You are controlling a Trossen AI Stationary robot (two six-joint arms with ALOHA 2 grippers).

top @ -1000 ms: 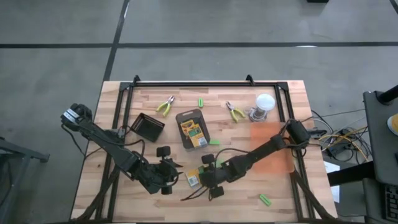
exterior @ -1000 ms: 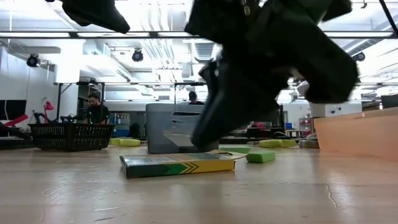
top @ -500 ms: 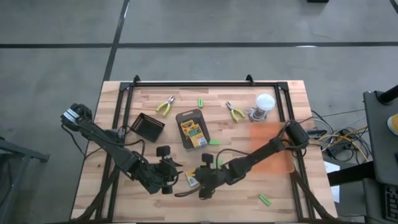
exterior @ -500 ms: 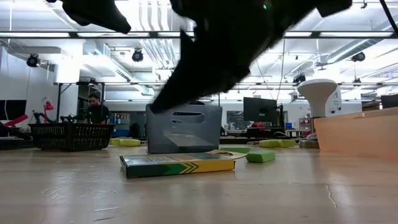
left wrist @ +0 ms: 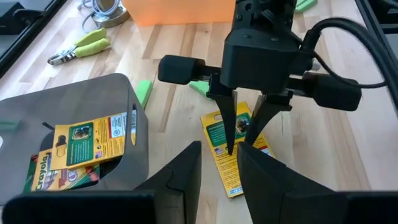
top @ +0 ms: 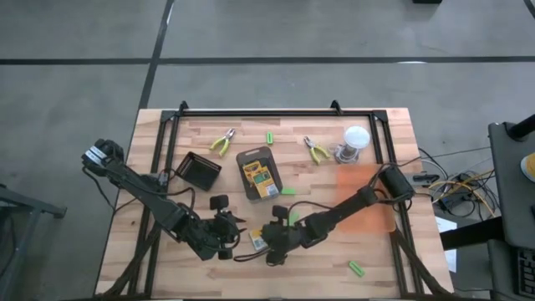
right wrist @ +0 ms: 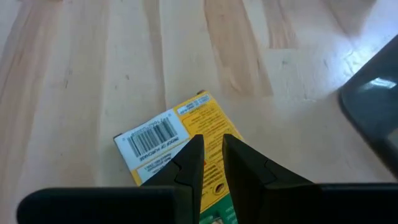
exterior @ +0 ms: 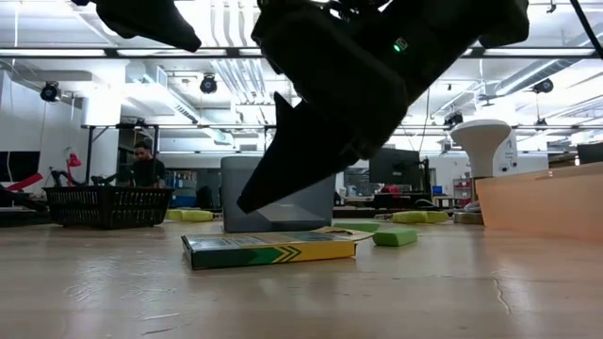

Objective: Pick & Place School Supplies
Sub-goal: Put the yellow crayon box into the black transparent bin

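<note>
A flat yellow-and-green crayon box (right wrist: 155,137) lies flat on the bare wood near the table's front (top: 260,241). My right gripper (right wrist: 212,140) hangs just over it, pointing down at a slant with its fingers slightly open, and in the low view its tip (exterior: 247,200) shows clear of the box (exterior: 268,250). My left gripper (left wrist: 219,146) waits a little to the box's left (top: 230,238), open with nothing in it. More crayon boxes (left wrist: 81,140) lie in the grey tray (top: 251,153).
Two pliers (top: 221,143) (top: 316,151) and a green stick (top: 271,137) lie near the far edge. Other sticks lie beside the tray (top: 288,191) and at the front right (top: 357,267). A black tray (top: 201,170), a white-lidded jar (top: 354,142) and an orange sheet (top: 368,205) also stand there.
My right gripper has rolled about its own pointing line and tipped further down, edging toward the table's left over the loose crayon box. The box has stayed where it was.
</note>
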